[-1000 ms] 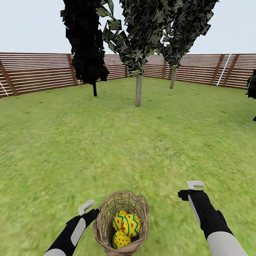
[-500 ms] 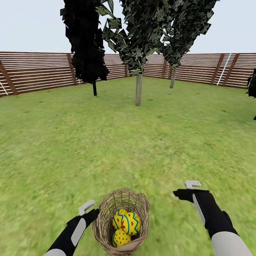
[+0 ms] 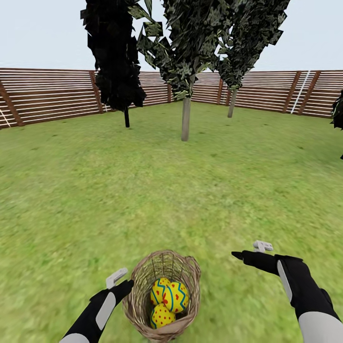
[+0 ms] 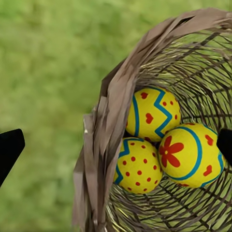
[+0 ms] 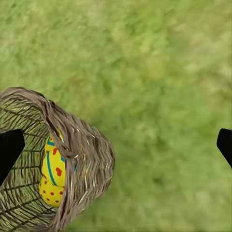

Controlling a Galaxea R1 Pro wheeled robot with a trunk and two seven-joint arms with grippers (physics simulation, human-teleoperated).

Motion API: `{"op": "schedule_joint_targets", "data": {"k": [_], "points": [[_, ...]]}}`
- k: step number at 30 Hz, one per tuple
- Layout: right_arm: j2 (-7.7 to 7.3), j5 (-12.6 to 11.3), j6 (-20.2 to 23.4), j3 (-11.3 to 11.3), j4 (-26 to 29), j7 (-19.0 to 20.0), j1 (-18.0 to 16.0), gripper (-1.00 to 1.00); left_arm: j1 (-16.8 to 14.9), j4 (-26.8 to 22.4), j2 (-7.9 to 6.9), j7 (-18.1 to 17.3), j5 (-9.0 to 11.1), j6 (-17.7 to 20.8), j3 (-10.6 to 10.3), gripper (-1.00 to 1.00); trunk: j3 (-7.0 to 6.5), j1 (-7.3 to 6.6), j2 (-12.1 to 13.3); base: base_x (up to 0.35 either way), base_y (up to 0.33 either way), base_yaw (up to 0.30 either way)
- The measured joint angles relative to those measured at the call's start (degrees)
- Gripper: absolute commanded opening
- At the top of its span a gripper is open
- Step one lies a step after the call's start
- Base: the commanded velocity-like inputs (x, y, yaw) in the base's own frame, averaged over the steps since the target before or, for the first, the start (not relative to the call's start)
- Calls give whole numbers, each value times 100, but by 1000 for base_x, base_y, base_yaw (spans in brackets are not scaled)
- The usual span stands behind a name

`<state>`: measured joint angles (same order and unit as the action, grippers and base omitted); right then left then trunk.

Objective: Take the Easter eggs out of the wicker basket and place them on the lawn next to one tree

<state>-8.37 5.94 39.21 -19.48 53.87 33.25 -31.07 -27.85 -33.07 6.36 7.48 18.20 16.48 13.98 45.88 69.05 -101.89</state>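
The wicker basket stands on the lawn just in front of me. Three yellow Easter eggs lie in it, packed together. Up close, the eggs rest on the woven bottom behind the thick rim of the basket. My left gripper hovers by the basket's left side, open, its span straddling the rim. To the right of the basket my right gripper is open, apart from it. Between its wide-set fingers there is grass, with the basket and eggs to one side.
A tree with a pale trunk stands mid-lawn straight ahead, and a second one further back right. A dark thin-trunked tree is at the left. A brown slatted fence rings the garden.
My right arm has turned, and its gripper now points left towards the basket. The left arm, basket and eggs have stayed put.
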Motion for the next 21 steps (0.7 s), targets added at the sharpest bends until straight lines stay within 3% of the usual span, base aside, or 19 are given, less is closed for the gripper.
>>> {"op": "schedule_joint_targets", "data": {"k": [21], "points": [[11, 39, 0, -5, -5, 9, 0, 100, 0, 165, 8, 0, 0, -5, -27, 100, 377, 461, -842, 0, 0, 0]]}}
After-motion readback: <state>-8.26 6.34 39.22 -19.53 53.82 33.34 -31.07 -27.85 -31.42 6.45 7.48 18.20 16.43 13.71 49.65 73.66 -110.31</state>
